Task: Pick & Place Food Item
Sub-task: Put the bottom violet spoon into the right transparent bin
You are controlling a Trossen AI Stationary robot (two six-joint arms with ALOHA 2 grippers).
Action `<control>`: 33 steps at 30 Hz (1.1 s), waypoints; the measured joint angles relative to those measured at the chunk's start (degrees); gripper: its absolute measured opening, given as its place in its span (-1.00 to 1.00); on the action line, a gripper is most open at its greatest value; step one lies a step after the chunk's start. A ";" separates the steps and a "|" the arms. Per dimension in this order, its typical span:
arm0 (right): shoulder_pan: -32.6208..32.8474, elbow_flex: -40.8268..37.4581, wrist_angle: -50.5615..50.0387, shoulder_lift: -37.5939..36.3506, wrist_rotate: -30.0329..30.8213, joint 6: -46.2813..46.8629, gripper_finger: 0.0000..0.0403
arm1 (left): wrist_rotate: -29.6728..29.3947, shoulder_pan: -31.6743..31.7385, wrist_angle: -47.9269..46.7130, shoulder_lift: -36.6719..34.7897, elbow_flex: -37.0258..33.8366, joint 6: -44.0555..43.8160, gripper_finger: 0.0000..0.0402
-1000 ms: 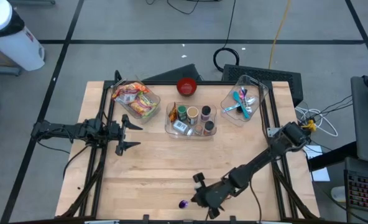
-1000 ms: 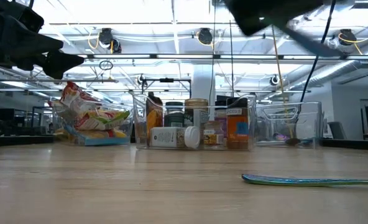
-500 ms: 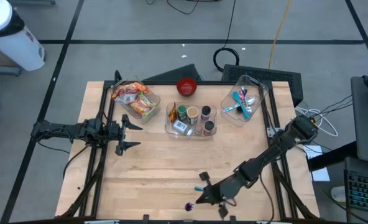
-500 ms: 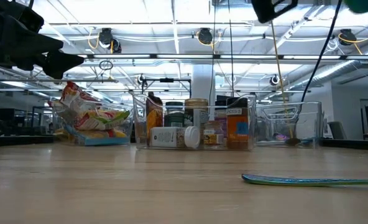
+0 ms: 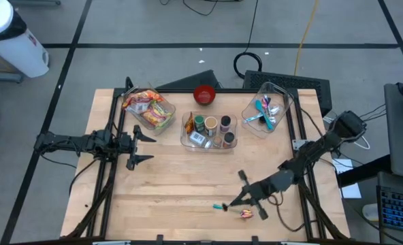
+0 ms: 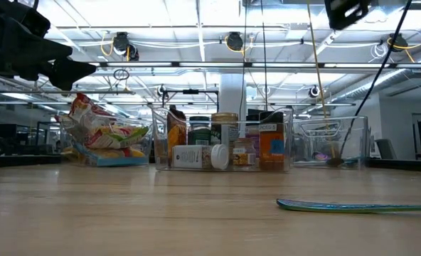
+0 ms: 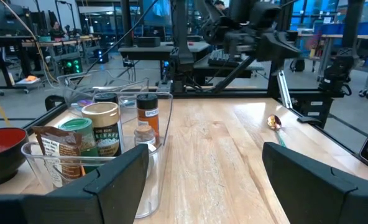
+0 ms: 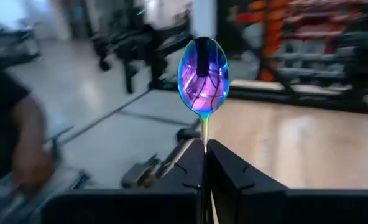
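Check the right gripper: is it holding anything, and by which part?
Yes. The right gripper is shut on the iridescent spoon, pinching its thin handle, with the bowl sticking out ahead. The left gripper is open and empty.

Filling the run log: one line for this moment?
right gripper: shut on iridescent metal spoon, lifted near front edge | left gripper: open, idle at left | clear plastic bin of jars: untouched

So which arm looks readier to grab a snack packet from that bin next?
Left, probably. The left tool stands open and empty right beside the snack bin. The right tool is shut on a spoon, down by the table's front edge.
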 joint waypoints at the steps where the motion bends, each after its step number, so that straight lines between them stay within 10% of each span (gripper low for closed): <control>1: 0.00 -1.25 1.14 -0.94 1.79 0.28 -1.00 | 0.00 0.00 0.02 0.00 0.00 0.02 0.61; 16: -13.95 -13.51 3.10 -18.47 46.76 -0.06 -1.00 | 0.00 -0.01 0.02 0.00 0.00 0.00 0.61; 33: -46.55 -31.52 0.11 -29.20 48.17 16.75 -1.00 | 0.00 -0.02 0.04 0.00 0.00 0.00 0.61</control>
